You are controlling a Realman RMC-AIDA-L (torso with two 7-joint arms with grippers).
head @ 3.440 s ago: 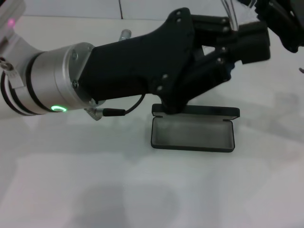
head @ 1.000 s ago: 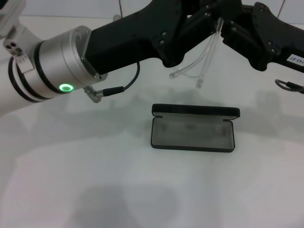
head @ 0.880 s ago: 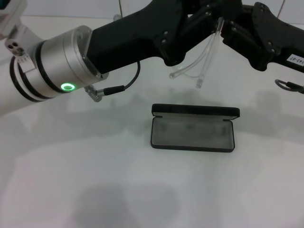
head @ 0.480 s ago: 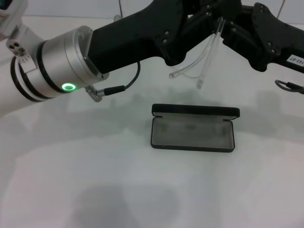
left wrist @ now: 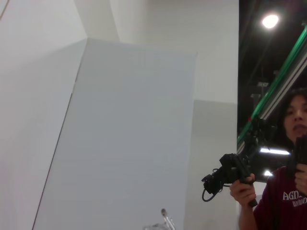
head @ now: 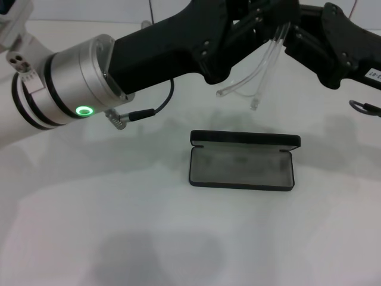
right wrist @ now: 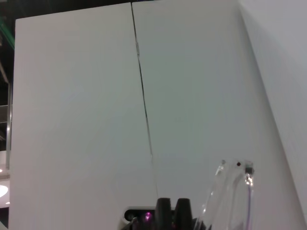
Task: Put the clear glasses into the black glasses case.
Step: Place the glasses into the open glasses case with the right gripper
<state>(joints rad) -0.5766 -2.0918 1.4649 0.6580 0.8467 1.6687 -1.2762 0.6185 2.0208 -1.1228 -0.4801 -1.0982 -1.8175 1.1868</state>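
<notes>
My right gripper has shifted slightly, swinging the clear glasses a touch — they hang between it and my left gripper, above the open black glasses case. Whether both grippers are clamped on the glasses — I cannot tell.

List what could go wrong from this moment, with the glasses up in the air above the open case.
1. Both grippers, left gripper and right gripper, meet at the clear glasses; an uneven release could drop them onto the table.
2. The arms hang unfolded, so they may not fit the black glasses case.
3. The case looks unheld, so a nudge on lowering might shift it.
</notes>
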